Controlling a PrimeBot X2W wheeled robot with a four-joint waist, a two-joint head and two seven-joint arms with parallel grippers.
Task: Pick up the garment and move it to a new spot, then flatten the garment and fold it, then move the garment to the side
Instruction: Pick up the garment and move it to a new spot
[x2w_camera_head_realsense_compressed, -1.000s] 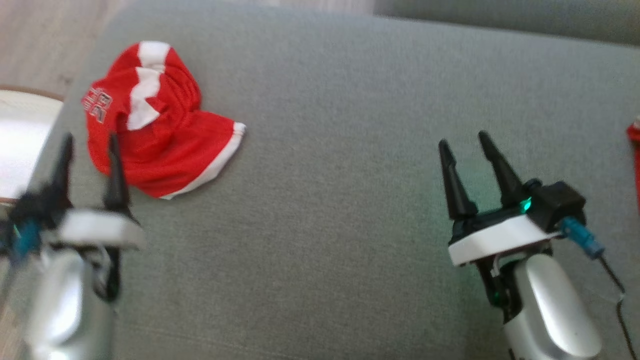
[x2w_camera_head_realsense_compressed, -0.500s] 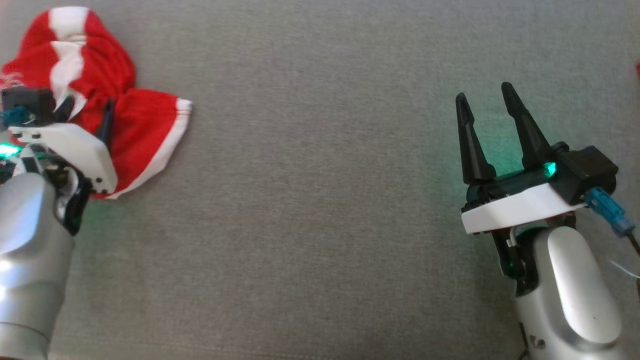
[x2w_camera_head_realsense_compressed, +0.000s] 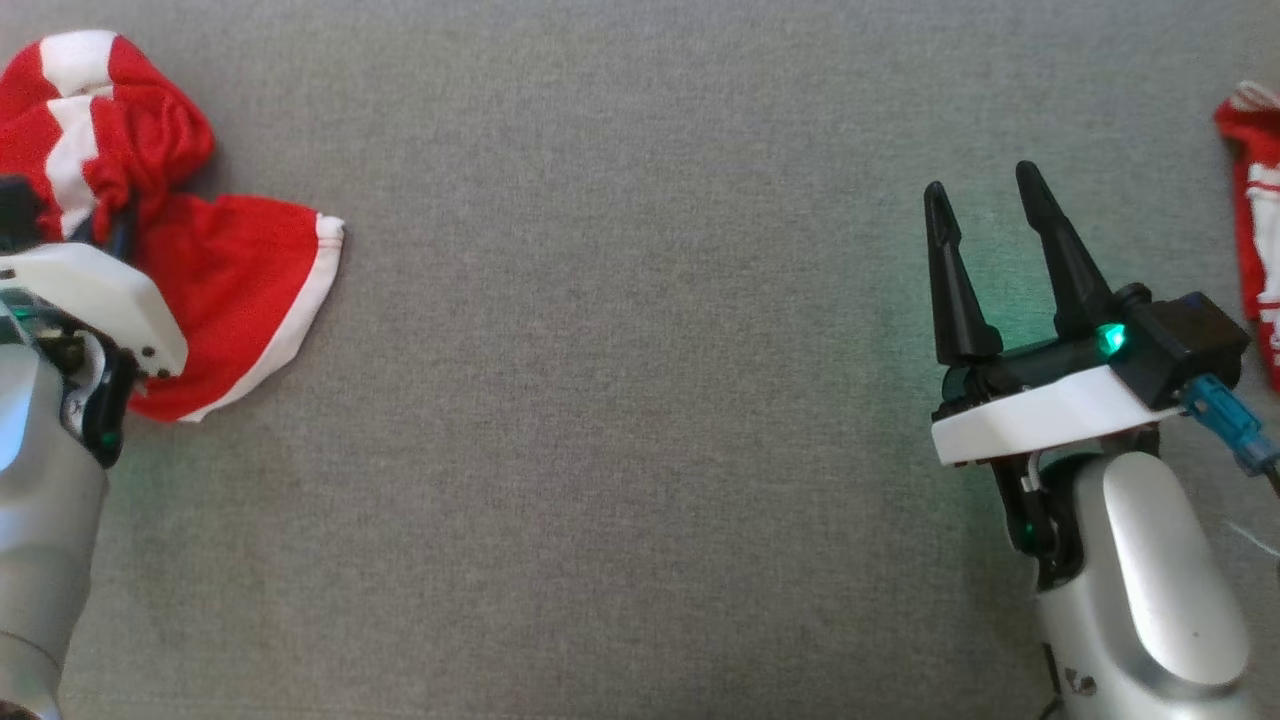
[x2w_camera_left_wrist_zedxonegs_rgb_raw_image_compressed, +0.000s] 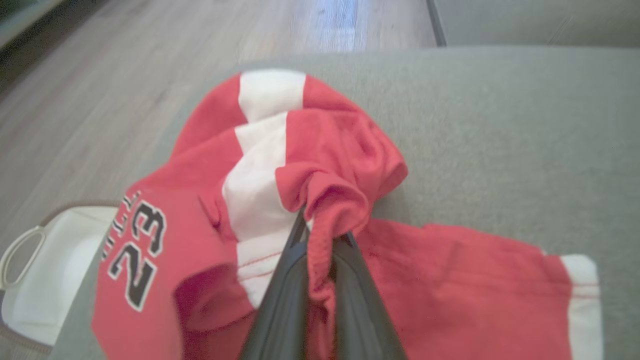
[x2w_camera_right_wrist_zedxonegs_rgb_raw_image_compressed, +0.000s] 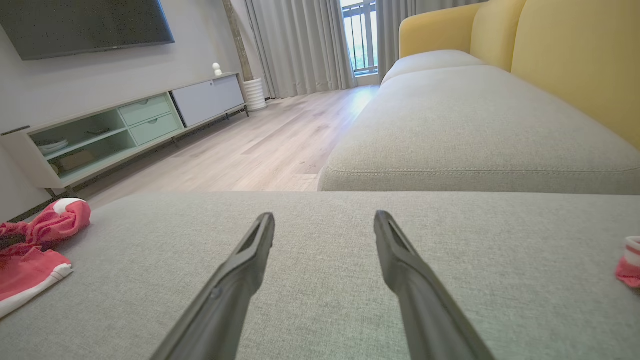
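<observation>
Far left first, and a squeeze just in! Spread wide a moment back, now pinched tight on a bunched fold of the garment (x2w_camera_head_realsense_compressed: 230, 290), right beside its white stripe. Along the left gripper (x2w_camera_left_wrist_zedxonegs_rgb_raw_image_compressed: 322, 232): red cloth trapped between the two dark fingers (x2w_camera_left_wrist_zedxonegs_rgb_raw_image_compressed: 285, 300), puckered up over the tips. Still crumpled at the left end of the grey cushion (x2w_camera_head_realsense_compressed: 640, 400), close to the edge, number 23 facing up, white basket (x2w_camera_left_wrist_zedxonegs_rgb_raw_image_compressed: 50, 270) down on the floor beyond.

Looks like step one properly under way: grip made, lift and carry to a new spot probably next, flattening and folding all yet to come. Possibly only a layer or two caught, so some risk of a trailing bundle.

Across the bare middle of the cushion to the right gripper (x2w_camera_head_realsense_compressed: 982, 180): fingers well apart, holding nothing, hovering low over the fabric, same as before.

Out at the right edge, a second red-and-white cloth (x2w_camera_head_realsense_compressed: 1250, 200), well apart from the rest.

Counting up: two grippers, one clamped, one spread. One garment in the pinch. One stray red piece. One basket. Two grey seats, counting the further seat (x2w_camera_right_wrist_zedxonegs_rgb_raw_image_compressed: 475, 125) ahead.
</observation>
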